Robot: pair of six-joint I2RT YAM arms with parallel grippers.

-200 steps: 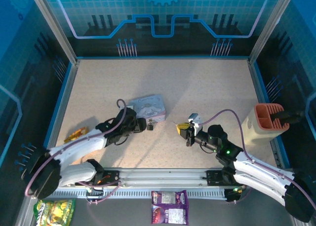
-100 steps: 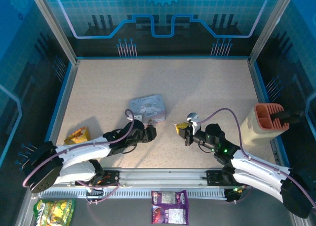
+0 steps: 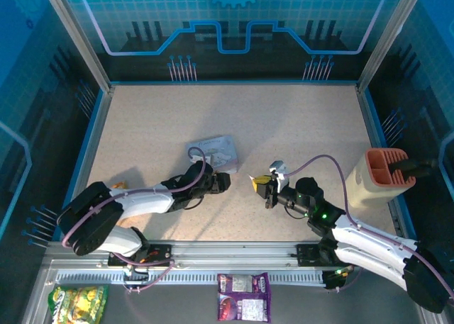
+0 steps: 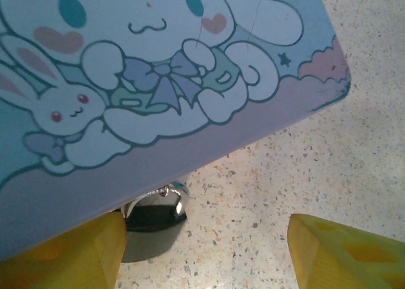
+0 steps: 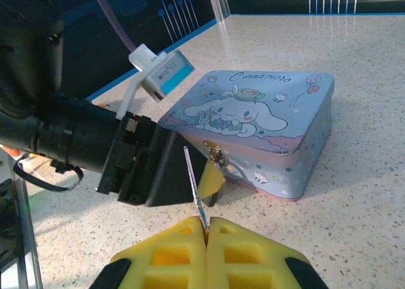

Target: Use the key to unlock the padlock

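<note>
Top, left-wrist and right-wrist views of the two-arm cell. The lilac tin (image 3: 213, 152) lay on the speckled table (image 3: 298, 125) with its cartoon-printed lid closed, so its contents were hidden. At the right edge stood a beige holder (image 3: 379, 182) with an orange slotted top, and a dark handle-like object (image 3: 415, 168) projected from it. The padlock (image 4: 155, 212), a dark body with a thin bright shackle, sat at the front edge of the tin and was partly tucked beneath the lid rim. The left gripper (image 4: 202, 254) was low over the table with its jaws apart. The padlock lay between its yellow fingertips (image 4: 63, 254), just beside the one at the lower left of the wrist view and well apart from the other. The right gripper (image 5: 207, 229) had its yellow pads pressed together on the key (image 5: 193, 184), whose thin blade stood upward from the pads. The blade's tip was near the tin's front latch, apart from it, and seen against the black body of the left gripper. In the top view the two grippers faced each other just in front of the tin.
</note>
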